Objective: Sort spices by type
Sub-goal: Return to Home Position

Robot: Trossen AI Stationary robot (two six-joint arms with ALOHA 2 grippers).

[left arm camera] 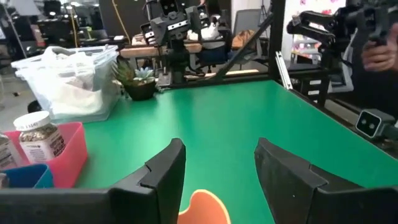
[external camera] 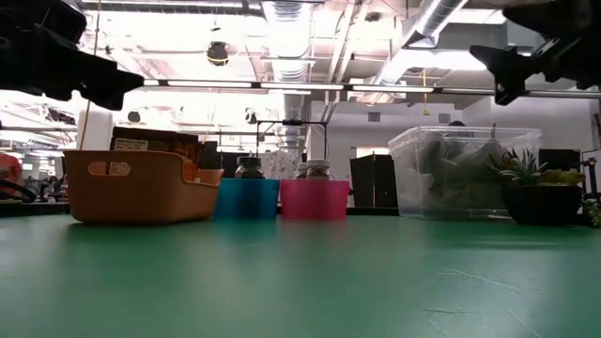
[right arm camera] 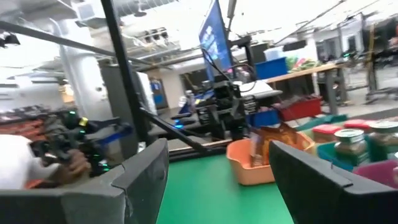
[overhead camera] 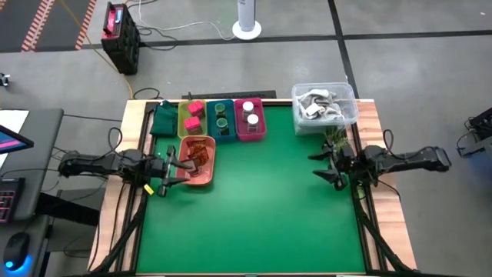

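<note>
Both my hands are spread and empty. My left hand [overhead camera: 172, 166] hovers at the salmon tray [overhead camera: 201, 181] of brown packets [overhead camera: 200, 152]. The other spices [overhead camera: 221, 120] fill trays [overhead camera: 225, 140] just beyond, all nearer my left arm. My right hand [overhead camera: 320, 168] hangs well apart across the tabletop [overhead camera: 261, 223].

Pink blocks [overhead camera: 193, 115], green jars [overhead camera: 221, 117], white-capped jars [overhead camera: 250, 114], brown packets [overhead camera: 198, 154], grouped by kind

Bright ceiling lights [external camera: 235, 85] glare in the low view; the green table [overhead camera: 269, 200] lies evenly lit.
</note>
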